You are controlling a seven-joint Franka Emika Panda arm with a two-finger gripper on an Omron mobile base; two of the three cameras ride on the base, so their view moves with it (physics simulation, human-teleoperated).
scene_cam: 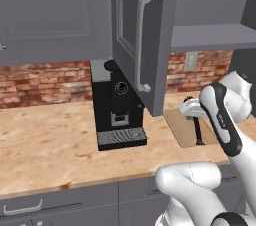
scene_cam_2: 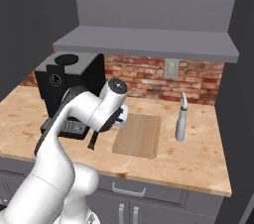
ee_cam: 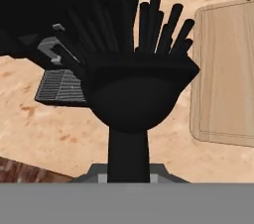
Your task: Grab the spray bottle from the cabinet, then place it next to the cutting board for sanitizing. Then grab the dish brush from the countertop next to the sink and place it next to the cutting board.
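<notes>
Beside cutting board [scene_cam_2: 138, 135], on its coffee-machine side: end effector [scene_cam_2: 94, 139] clenched on dish brush [ee_cam: 134, 89], handle pinched between fingertips, bristle head forward in hand view. Brush long axis near level, front to back, well above worktop [scene_cam_2: 198, 161], between coffee machine [scene_cam_2: 69, 89] and board. Spray bottle [scene_cam_2: 181, 125] upright on worktop at board's opposite side. Judged next: lower brush flat alongside board edge nearest end effector, then release.
</notes>
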